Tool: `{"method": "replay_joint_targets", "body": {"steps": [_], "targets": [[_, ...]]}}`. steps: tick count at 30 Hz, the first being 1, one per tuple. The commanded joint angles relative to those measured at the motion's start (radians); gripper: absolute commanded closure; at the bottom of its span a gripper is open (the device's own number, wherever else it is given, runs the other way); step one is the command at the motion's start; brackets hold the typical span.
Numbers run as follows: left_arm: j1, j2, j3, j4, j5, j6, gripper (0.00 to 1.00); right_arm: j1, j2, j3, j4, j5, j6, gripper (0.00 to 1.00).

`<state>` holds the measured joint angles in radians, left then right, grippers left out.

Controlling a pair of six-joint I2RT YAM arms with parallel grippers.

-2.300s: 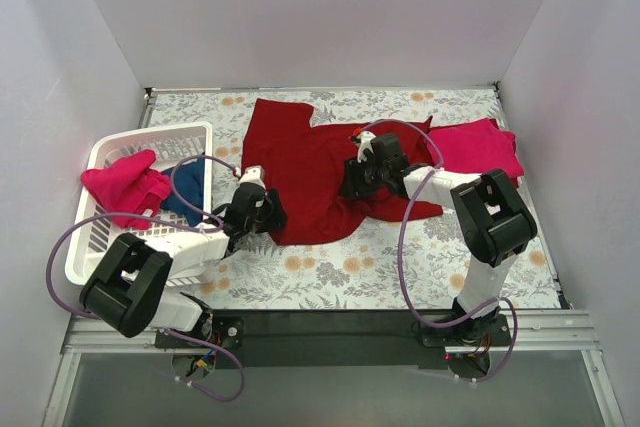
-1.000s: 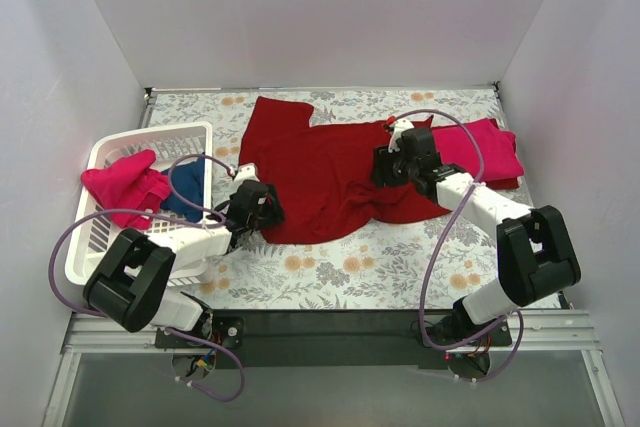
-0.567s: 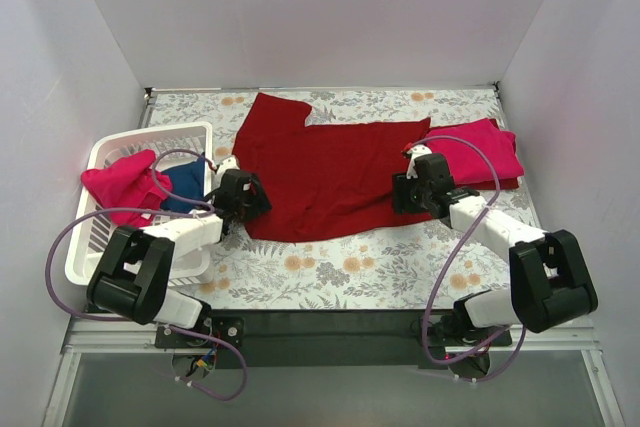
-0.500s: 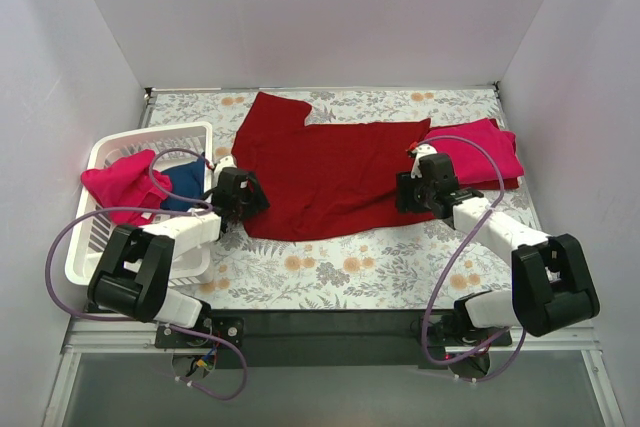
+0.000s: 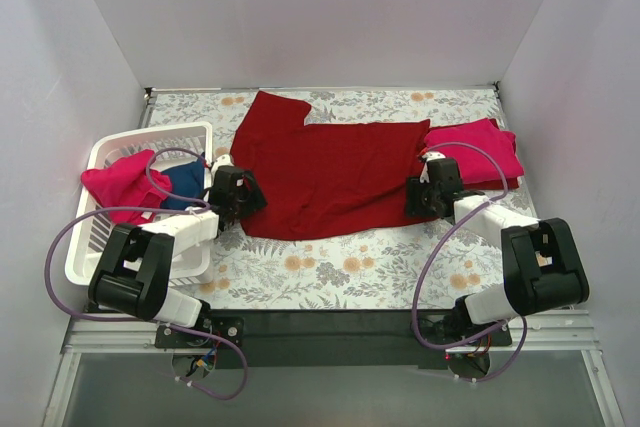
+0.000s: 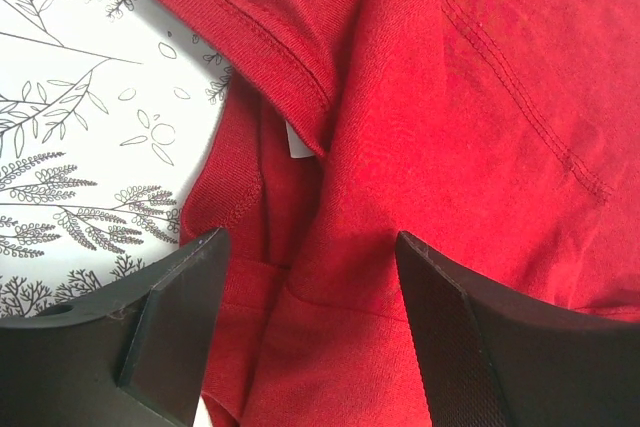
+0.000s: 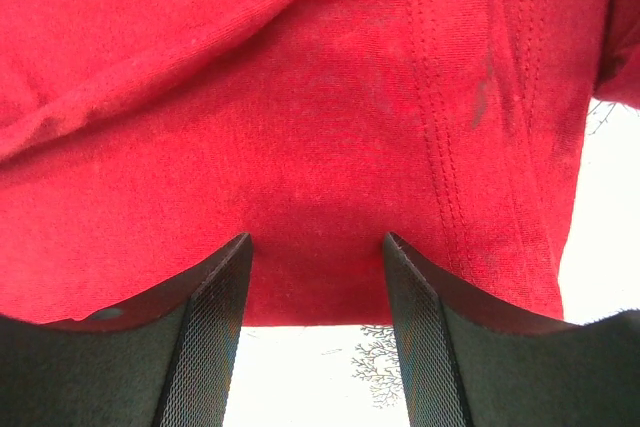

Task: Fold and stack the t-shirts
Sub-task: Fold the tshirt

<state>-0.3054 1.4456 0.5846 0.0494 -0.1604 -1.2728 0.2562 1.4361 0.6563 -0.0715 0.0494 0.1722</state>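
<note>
A large dark red t-shirt (image 5: 325, 172) lies spread out across the middle of the floral table (image 5: 330, 267). My left gripper (image 5: 247, 197) stands open at its left edge, beside the basket. In the left wrist view the left gripper (image 6: 310, 237) straddles wrinkled red cloth near the collar (image 6: 270, 42) and its white tag (image 6: 297, 142). My right gripper (image 5: 418, 193) stands open at the shirt's right edge. Seen from the right wrist, the right gripper (image 7: 317, 239) hangs over the stitched hem (image 7: 450, 177). A folded pinkish-red t-shirt (image 5: 478, 152) lies at the back right.
A white slatted basket (image 5: 150, 137) stands at the left, holding a crumpled pinkish-red t-shirt (image 5: 125, 185) and a navy blue one (image 5: 185, 187). White walls close in the table on three sides. Purple cables loop from both arms.
Both grippers have moved apart, the left toward the basket and the right toward the folded pink shirt. The dark red shirt now lies wider and flatter.
</note>
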Motion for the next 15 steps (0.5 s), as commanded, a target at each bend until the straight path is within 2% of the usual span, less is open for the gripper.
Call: {"method": "replay_joint_targets", "body": {"steps": [1,8,15], "targets": [[0.011,-0.014,0.006,-0.02,0.005,0.013,0.37,-0.025,0.017,-0.009,-0.031,-0.025,0.053,0.5],[0.025,0.018,0.034,-0.025,0.031,0.02,0.34,-0.026,0.052,0.008,-0.149,-0.143,0.122,0.52],[0.045,0.041,0.037,-0.017,0.039,0.013,0.33,-0.025,-0.006,-0.027,-0.273,-0.129,0.151,0.52]]}}
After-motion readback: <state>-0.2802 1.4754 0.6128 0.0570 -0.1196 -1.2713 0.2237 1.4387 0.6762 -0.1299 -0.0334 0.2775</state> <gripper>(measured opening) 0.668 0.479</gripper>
